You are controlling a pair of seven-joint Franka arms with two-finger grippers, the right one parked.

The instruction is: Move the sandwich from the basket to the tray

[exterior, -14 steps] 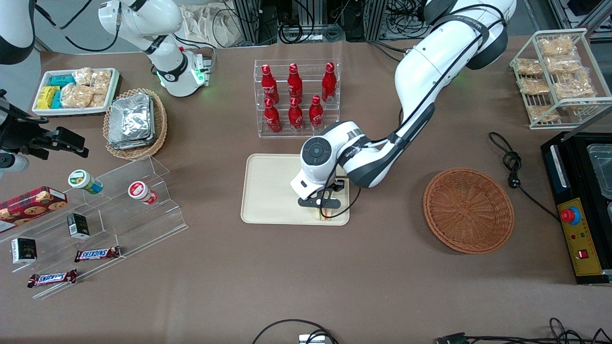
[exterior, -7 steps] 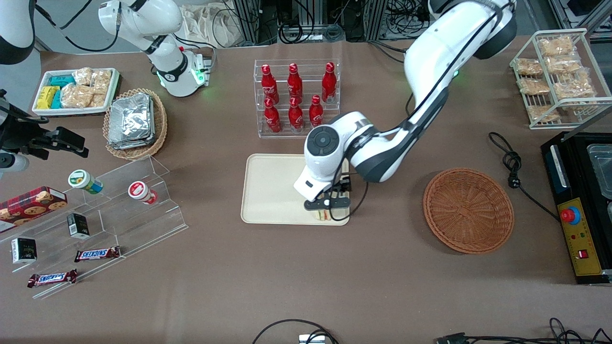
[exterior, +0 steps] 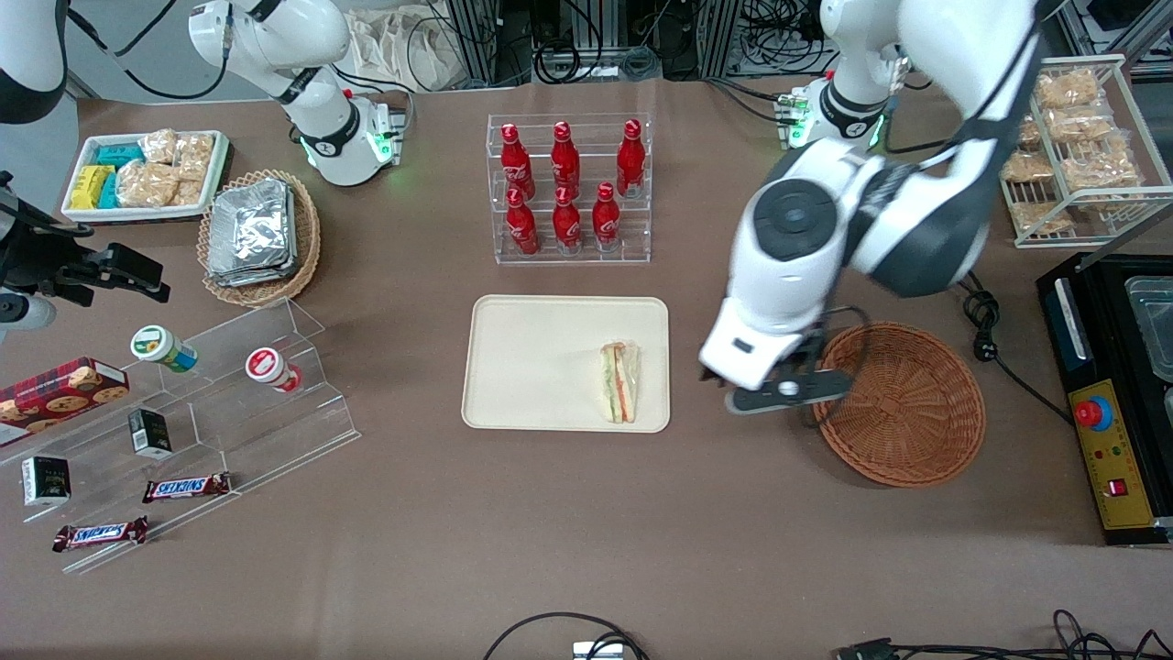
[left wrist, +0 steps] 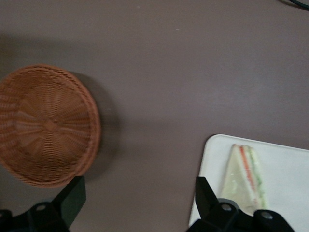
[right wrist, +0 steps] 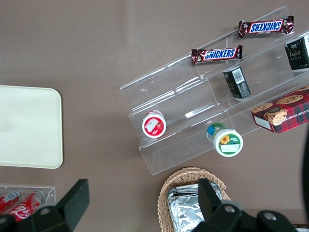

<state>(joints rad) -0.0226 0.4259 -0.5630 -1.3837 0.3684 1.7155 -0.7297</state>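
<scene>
The sandwich (exterior: 619, 382), a white wedge with orange and green layers, lies flat on the cream tray (exterior: 531, 367) near the tray's edge toward the working arm's end. The reddish-brown wicker basket (exterior: 898, 403) holds nothing. My gripper (exterior: 786, 392) hangs high over the bare table between tray and basket, close to the basket's rim. It is open and holds nothing. The left wrist view shows the basket (left wrist: 46, 123), the sandwich (left wrist: 246, 174) on the tray (left wrist: 289, 193), and the gripper (left wrist: 139, 203) with brown table between its fingers.
A clear rack of red bottles (exterior: 568, 188) stands farther from the camera than the tray. A black machine (exterior: 1113, 394) and a cable (exterior: 981, 312) lie beside the basket. A wire rack of snacks (exterior: 1068, 147) stands at the working arm's end. Acrylic steps (exterior: 202, 412) are toward the parked arm's end.
The gripper has let go of the sandwich on the tray, risen, and swung away toward the basket. The sandwich now lies uncovered on the tray.
</scene>
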